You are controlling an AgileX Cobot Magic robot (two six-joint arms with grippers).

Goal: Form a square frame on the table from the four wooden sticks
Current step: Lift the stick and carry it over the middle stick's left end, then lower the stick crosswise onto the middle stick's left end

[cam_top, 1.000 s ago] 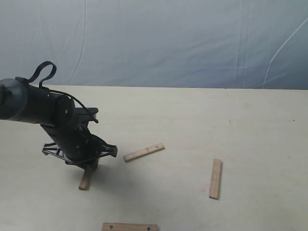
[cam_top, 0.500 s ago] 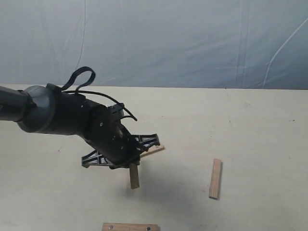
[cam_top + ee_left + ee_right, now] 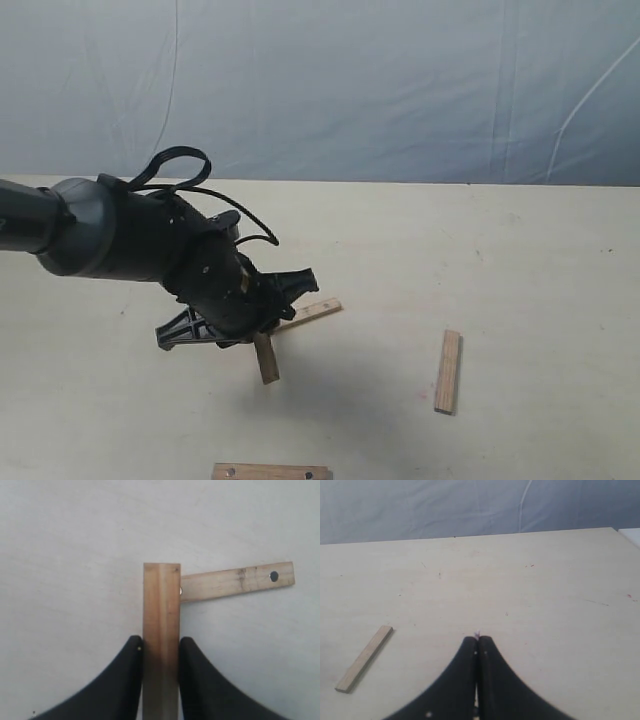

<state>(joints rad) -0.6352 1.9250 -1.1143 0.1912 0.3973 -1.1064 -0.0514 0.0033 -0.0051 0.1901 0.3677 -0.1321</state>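
My left gripper (image 3: 256, 337) (image 3: 160, 645) is shut on a wooden stick (image 3: 265, 360) (image 3: 161, 625), held above the table (image 3: 520, 250). The held stick's far end meets the end of a second stick (image 3: 308, 313) (image 3: 237, 581) lying flat, at a right angle; this one has a dark dot near its free end. A third stick (image 3: 448, 371) (image 3: 364, 658) lies to the right. A fourth stick (image 3: 270, 471) with dots lies at the front edge of the exterior view. My right gripper (image 3: 478, 641) is shut and empty, and does not show in the exterior view.
A blue-grey sheet backdrop (image 3: 400, 80) hangs behind the table's far edge. My left arm's dark body (image 3: 120, 240) reaches in from the left, with a cable loop above it.
My left arm has carried the stick to the right, from the left part of the table to the lying stick, and turned it so its end meets that stick.
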